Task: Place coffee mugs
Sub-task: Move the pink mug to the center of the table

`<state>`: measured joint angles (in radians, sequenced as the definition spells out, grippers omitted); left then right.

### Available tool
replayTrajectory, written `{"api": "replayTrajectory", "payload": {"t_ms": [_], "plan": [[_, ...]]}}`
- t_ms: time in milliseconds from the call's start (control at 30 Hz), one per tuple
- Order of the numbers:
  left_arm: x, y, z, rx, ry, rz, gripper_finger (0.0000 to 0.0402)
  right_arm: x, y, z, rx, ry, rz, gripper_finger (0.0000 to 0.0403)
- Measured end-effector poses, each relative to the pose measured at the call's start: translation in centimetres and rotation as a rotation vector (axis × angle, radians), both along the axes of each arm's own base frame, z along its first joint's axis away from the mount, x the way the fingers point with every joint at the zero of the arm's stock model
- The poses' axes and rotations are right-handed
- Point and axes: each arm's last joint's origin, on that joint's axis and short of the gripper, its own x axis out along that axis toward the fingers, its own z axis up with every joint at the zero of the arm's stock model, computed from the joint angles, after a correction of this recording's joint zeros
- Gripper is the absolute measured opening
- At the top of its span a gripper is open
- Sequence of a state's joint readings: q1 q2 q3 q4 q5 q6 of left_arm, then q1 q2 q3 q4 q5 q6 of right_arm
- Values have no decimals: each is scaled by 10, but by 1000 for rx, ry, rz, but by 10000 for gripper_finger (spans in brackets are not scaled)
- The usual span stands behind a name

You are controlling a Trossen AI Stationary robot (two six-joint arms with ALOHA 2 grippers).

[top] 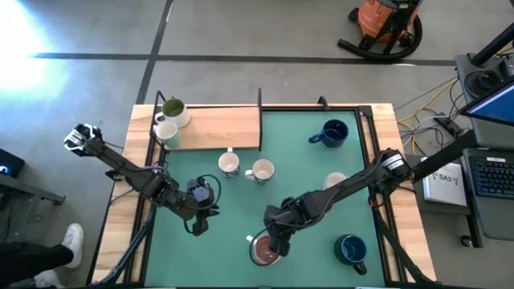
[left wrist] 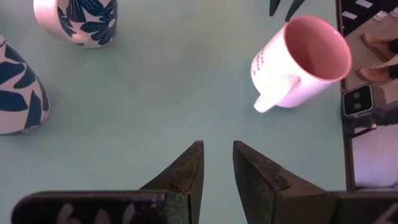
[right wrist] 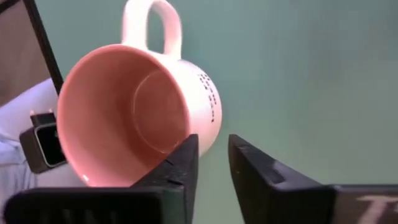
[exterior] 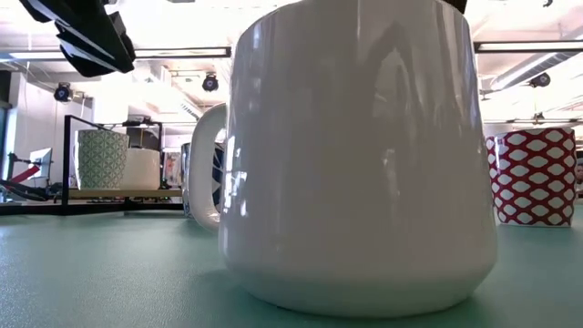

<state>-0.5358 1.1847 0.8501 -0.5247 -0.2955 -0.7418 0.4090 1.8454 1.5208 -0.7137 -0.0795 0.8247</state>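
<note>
A: What fills the scene?
B: A table [top: 305, 160] with a green mat, and a pale wooden board [top: 217, 128] at its far left corner. Two dark arms reach over the mat.

A: Where are the coffee mugs?
B: Two sit on the board, a green-lined mug [top: 173, 110] and a cream mug [top: 165, 132]. Two blue-patterned mugs [top: 230, 164] stand mid-mat, a navy mug [top: 333, 133] farther back, another navy mug [top: 351, 250] near the front right. A pale one peeks from behind the right arm, though I can barely make it out.

A: And the hands?
B: The right hand [top: 275, 241] sits just beside the pink-lined mug [top: 264, 250], fingers nearly pressed together, gripping nothing. The left hand [top: 199, 225] hovers over bare mat, fingers likewise close and empty.
</note>
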Motion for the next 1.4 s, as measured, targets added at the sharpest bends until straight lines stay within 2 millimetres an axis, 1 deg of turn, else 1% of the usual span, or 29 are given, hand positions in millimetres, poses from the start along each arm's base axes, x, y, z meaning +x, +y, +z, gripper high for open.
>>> {"api": "replayTrajectory", "payload": {"t_ms": [100,200,367,533,667,933,1100,1300,1400], "plan": [[-1,0,-1,6,9,0,68,2,4,-2,19,-13,-9,106],[-1,1,-1,11,18,-1,68,5,9,-4,43,-30,-19,119],[-2,1,-2,13,22,-2,68,4,12,-3,52,-34,-25,123],[-3,0,-2,17,29,-5,68,9,18,13,74,-91,-10,123],[-3,0,-2,17,29,-7,68,7,21,14,68,-92,-4,123],[-3,-1,-2,17,29,-11,68,2,24,2,23,-88,-28,123],[-3,-1,-2,18,30,-11,68,4,28,-4,30,-105,-23,123],[-4,-1,-3,18,30,-11,68,12,33,-27,25,-65,7,123],[-4,-1,-3,15,30,-7,68,15,32,-34,13,-42,24,116]]}}
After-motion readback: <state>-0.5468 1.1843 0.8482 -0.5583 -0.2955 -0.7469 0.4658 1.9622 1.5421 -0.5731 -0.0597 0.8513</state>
